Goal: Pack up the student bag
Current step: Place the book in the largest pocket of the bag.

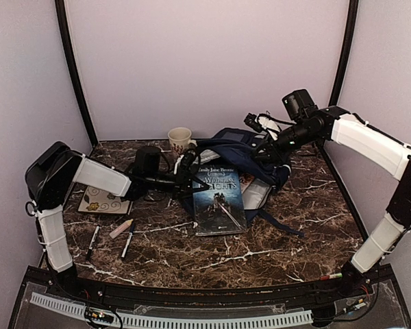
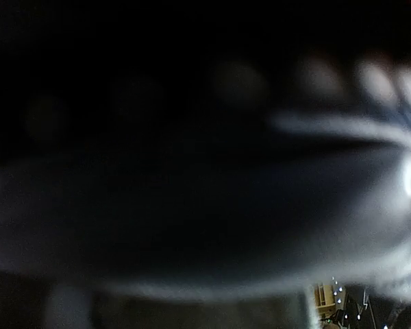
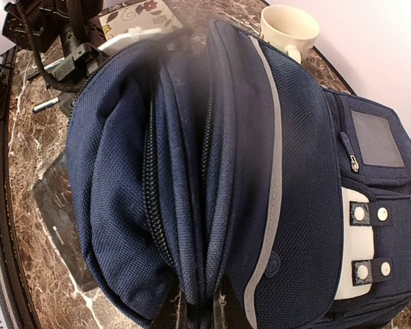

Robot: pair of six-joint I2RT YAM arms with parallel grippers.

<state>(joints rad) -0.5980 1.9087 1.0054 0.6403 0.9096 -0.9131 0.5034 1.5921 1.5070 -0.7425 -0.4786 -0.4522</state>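
The navy student bag [image 1: 250, 147] lies at the back middle of the table, its opening toward the left arm. In the right wrist view the student bag [image 3: 294, 171] fills the frame, with its zipped folds bunched together. My right gripper [image 3: 205, 317] is shut on the bag's fabric folds at the rim; it also shows in the top view [image 1: 262, 145]. My left gripper [image 1: 189, 163] is at the bag's left edge, by the top of a dark blue book [image 1: 219, 200]. The left wrist view is dark and blurred, so its jaws are hidden.
A cream mug [image 1: 179, 139] stands behind the left gripper. A patterned notebook [image 1: 104, 201] lies at the left. Two black pens [image 1: 94, 240] [image 1: 128, 242] and a beige marker [image 1: 121, 228] lie on the marble table [image 1: 274, 240]. Walls close in the back and sides.
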